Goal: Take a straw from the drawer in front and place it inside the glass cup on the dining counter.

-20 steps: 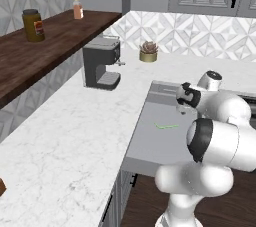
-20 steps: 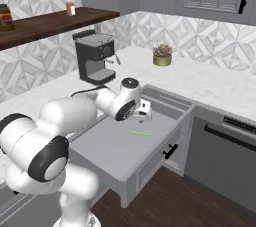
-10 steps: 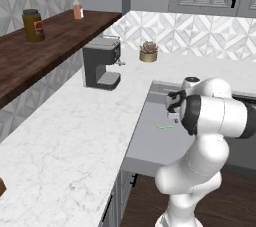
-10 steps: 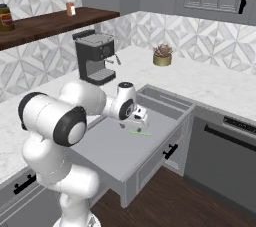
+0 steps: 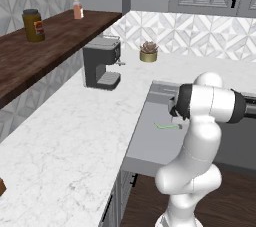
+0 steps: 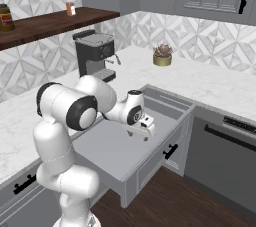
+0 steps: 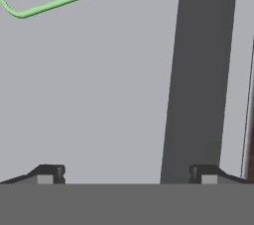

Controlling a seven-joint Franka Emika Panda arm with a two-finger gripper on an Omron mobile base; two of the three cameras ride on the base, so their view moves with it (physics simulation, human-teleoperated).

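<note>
The wide grey drawer [image 5: 150, 143] [image 6: 117, 148] stands pulled out from under the marble wall counter. On its flat floor lies the thin light-green straw [image 5: 167, 126], bent at one end; the hand view has it at the top left [image 7: 54, 3]. My gripper [image 6: 145, 134] [image 7: 126, 174] hangs low over the drawer floor, open and empty. The straw lies well ahead of the left fingertip. A dark drawer wall [image 7: 198, 70] runs ahead of the other fingertip. The glass cup and the dining counter are out of view.
On the marble wall counter [image 5: 75, 131] stand a black coffee machine [image 5: 102, 63] and a small potted plant [image 5: 148, 53]. A wooden shelf [image 5: 45, 46] carries a jar and a bottle. A dark appliance front [image 6: 225, 143] flanks the drawer.
The arm has swung its elbow round, and the hand has dropped lower and toward the drawer's front. The straw and the drawer have not moved.
</note>
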